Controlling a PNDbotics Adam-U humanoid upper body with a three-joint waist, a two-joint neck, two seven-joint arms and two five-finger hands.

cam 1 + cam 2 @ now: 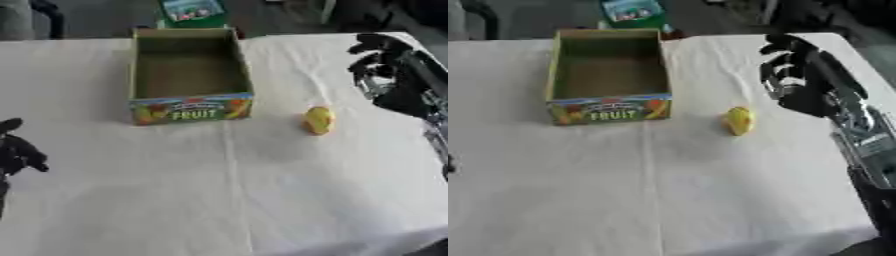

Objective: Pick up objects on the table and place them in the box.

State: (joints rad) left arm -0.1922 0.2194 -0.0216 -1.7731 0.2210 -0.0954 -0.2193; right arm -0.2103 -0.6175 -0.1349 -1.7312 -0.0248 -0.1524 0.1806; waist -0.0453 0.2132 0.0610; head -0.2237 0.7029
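A cardboard box (190,107) marked FRUIT stands open at the back middle of the white table; its inside looks bare. A small yellow object (318,120) with an orange patch stands on the cloth to the right of the box. My right hand (794,75) hovers above the table to the right of and behind the yellow object, fingers loosely spread and holding nothing. My left hand (16,150) hovers at the left edge, well away from both, its fingers relaxed.
The white cloth (227,190) covers the table, with a fold line running down the middle. Past the far edge a green packet (192,10) lies on the floor. The near right corner of the table drops away.
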